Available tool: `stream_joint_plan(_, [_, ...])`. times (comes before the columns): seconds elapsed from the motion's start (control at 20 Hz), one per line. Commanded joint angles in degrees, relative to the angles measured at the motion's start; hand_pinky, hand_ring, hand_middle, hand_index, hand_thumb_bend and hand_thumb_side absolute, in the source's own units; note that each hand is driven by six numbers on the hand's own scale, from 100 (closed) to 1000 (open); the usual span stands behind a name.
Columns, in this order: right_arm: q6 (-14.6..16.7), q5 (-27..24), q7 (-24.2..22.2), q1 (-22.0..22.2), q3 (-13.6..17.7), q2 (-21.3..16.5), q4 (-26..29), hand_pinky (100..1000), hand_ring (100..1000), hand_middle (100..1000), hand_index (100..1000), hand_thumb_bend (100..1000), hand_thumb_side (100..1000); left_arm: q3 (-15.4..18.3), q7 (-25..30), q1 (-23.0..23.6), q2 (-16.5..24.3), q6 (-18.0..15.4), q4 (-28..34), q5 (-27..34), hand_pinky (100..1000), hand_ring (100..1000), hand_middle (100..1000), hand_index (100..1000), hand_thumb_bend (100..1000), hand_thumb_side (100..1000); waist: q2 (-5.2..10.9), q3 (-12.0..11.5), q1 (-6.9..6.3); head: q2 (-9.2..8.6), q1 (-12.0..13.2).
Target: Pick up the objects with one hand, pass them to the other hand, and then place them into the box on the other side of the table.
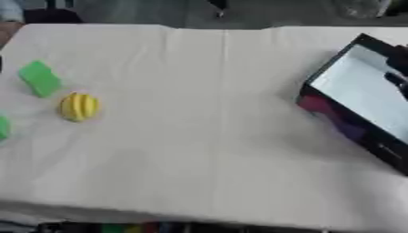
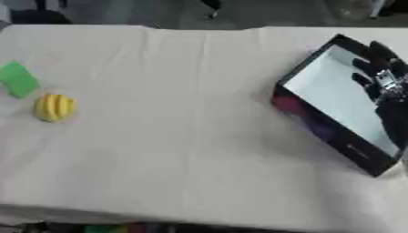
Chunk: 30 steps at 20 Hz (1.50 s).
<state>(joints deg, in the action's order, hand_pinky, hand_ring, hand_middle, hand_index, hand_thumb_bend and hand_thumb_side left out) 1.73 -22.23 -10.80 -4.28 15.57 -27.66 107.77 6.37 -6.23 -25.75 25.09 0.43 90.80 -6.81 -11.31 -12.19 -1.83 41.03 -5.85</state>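
In the left eye view, a white cloth-covered table (image 1: pixel 199 136) is filling the frame. At its left side a green block (image 1: pixel 39 78) is lying flat, and just beside it, nearer the robot, a yellow ribbed ball (image 1: pixel 79 107) is sitting on the cloth. A second green thing (image 1: pixel 3 127) is showing only as a sliver at the left edge. All 3 are waiting well apart from the box (image 1: pixel 350 129), a dark-walled tray with a pale floor, which is standing at the table's right side, presumably so each piece has to change hands on its way across. The left hand is not showing here.

In the right eye view, the right hand (image 2: pixel 381 84) is hanging over the far right part of the box, dark against its pale floor. Its fingers are looking spread and extended, with nothing visible between them, which suggests it is above the box to release or has nothing to carry. No object is visible inside the box.
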Motion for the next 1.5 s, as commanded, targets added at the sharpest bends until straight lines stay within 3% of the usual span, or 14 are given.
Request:
stream_joint_plan(0.05, [0.32,0.53,0.34,0.12,0.72,-2.4,1.25,1000,1000,1000,1000,100,594,-2.02,2.92,-3.6,6.71,2.82,-3.84,-3.09,805,784,808,893,545,474,0.0,-0.23,-0.81,-0.27,0.94])
stream_joint_plan(0.2, [0.6,0.64,0.44,0.44,0.74,-2.72,1.34,1000,1000,1000,1000,100,591,-4.04,5.72,-6.96,11.27,5.18,-8.39,-5.83,815,794,812,896,574,466,0.08,-0.3,-0.88,-0.41,2.52])
stream_joint_plan(0.35, [0.88,0.78,0.42,0.61,0.67,-2.94,1.44,1000,1000,1000,1000,100,589,-5.99,8.39,-9.21,15.61,5.2,-12.73,-8.16,822,800,814,896,611,453,-0.01,-0.14,-0.82,-1.12,3.86])
stream_joint_plan(0.65, [1.73,1.26,0.3,0.8,0.52,-3.16,1.84,1000,1000,1000,1000,100,583,-8.94,13.91,-12.24,24.58,0.4,-21.29,-11.15,840,818,817,894,710,405,-0.68,0.85,-0.31,-2.31,4.55])
stream_joint_plan(0.8, [2.04,1.41,0.21,0.69,0.34,-3.13,2.02,1000,1000,1000,1000,100,583,-9.22,16.78,-12.55,29.25,-2.47,-23.52,-10.37,840,818,817,894,710,405,-0.99,1.41,-0.02,-2.4,4.93])
stream_joint_plan(1.0, [2.62,1.92,0.13,0.7,0.2,-3.4,2.29,1000,1000,1000,1000,100,582,-11.0,20.63,-12.9,34.88,-6.31,-27.5,-9.38,874,851,823,890,807,373,-1.82,1.98,0.35,-1.91,5.43])
stream_joint_plan(1.3, [3.08,2.7,0.14,1.01,0.1,-3.51,2.31,1000,1000,1000,1000,100,583,-12.32,26.28,-14.08,36.67,-11.96,-34.68,-12.09,893,869,788,869,842,357,-2.29,1.83,0.58,-2.17,5.8])
stream_joint_plan(1.5, [3.13,2.88,0.1,1.03,0.02,-3.52,2.28,1000,1000,1000,1000,100,584,-11.46,29.98,-15.27,36.53,-15.6,-38.88,-15.49,894,871,790,869,847,351,-2.33,1.48,0.61,-2.45,7.03])
